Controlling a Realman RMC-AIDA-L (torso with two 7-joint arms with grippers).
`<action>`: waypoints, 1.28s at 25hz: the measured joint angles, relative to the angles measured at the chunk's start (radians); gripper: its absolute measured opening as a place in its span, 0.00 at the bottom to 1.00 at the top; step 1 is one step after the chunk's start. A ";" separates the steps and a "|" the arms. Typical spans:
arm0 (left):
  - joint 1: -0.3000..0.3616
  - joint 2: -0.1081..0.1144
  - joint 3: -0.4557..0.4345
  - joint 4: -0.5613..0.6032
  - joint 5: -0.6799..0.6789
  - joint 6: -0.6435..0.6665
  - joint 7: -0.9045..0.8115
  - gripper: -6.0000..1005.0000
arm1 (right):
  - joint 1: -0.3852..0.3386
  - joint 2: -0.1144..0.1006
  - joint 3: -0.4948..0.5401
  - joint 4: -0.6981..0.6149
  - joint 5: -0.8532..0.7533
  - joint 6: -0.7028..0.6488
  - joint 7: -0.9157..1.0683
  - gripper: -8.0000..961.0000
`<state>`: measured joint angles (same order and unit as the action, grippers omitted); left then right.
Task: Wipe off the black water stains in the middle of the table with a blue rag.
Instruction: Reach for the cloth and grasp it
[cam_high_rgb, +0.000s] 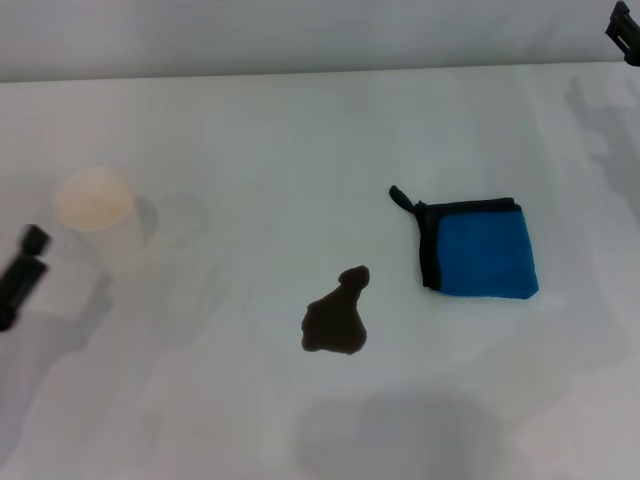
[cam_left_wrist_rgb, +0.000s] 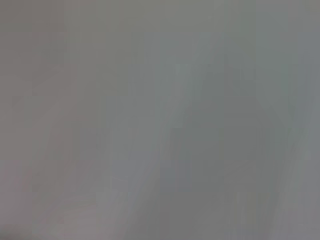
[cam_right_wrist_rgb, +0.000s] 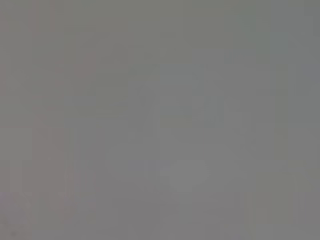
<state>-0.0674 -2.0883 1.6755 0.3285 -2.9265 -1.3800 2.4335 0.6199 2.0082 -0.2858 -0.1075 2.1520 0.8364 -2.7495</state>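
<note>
One folded blue rag (cam_high_rgb: 482, 249), soft, light and limp, lies right of the black water stains (cam_high_rgb: 335, 316), best pinched at an edge; neither gripper's closure is discernible.

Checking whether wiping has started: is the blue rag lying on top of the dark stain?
No. In the head view the blue rag lies apart from the black water stains, with bare table between them.

Open table (cam_high_rgb: 300, 130) around blue rag (cam_high_rgb: 478, 250) and stain (cam_high_rgb: 336, 318) — only white cup (cam_high_rgb: 97, 213) stands at left.
</note>
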 joint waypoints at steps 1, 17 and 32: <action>0.000 0.001 -0.030 -0.014 -0.001 -0.037 -0.008 0.89 | 0.000 0.000 0.000 0.000 0.000 -0.004 0.015 0.89; -0.081 0.008 -0.383 -0.179 -0.002 -0.070 -0.052 0.89 | -0.037 -0.061 -0.483 -0.285 -0.339 -0.216 0.990 0.89; -0.190 0.015 -0.419 -0.184 0.000 0.144 -0.048 0.89 | 0.147 -0.191 -0.724 -0.518 -1.313 -0.017 1.847 0.89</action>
<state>-0.2571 -2.0735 1.2563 0.1446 -2.9270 -1.2365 2.3852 0.7667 1.8167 -1.0102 -0.6256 0.8391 0.8191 -0.9026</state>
